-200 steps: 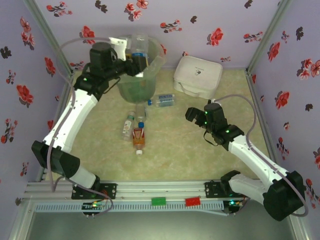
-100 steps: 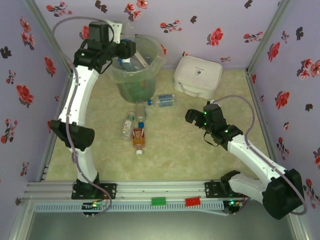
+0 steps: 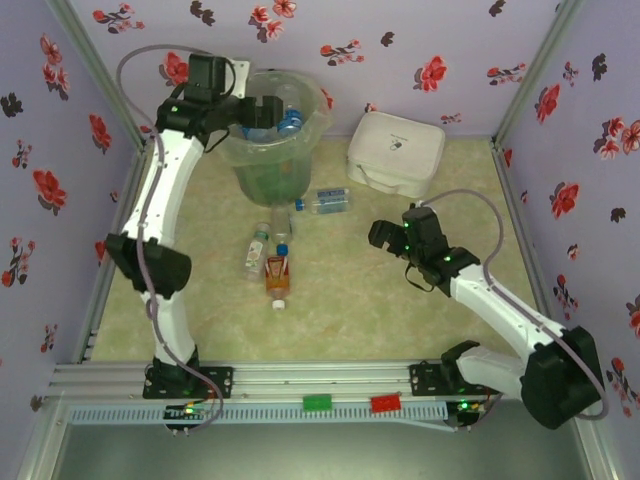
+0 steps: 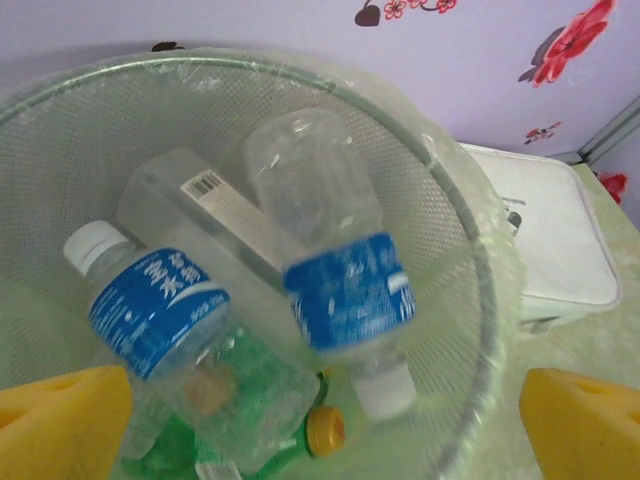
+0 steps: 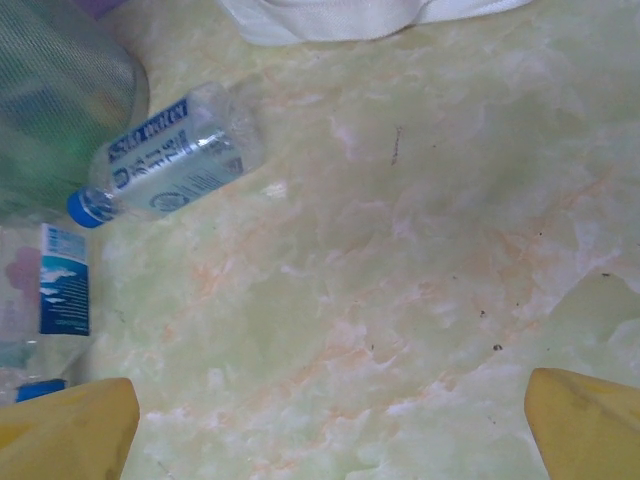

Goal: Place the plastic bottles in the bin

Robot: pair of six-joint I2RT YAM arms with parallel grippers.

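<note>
Bottles (image 4: pixel 345 290) lie in the bin (image 4: pixel 478 260): three clear ones on top, two of them blue-labelled, over green ones too jumbled to count. At least four more rest on the table (image 3: pixel 400 300) near its base, one an amber bottle (image 3: pixel 277 275). Left gripper (image 4: pixel 322 425) hangs wide over the bin; right gripper (image 5: pixel 330 425), equally wide, holds nothing.

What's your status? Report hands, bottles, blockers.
Left hand open over bin, empty. Right hand open above table, empty. Some bottles in bin; others loose on table. Nothing in the way.
</note>
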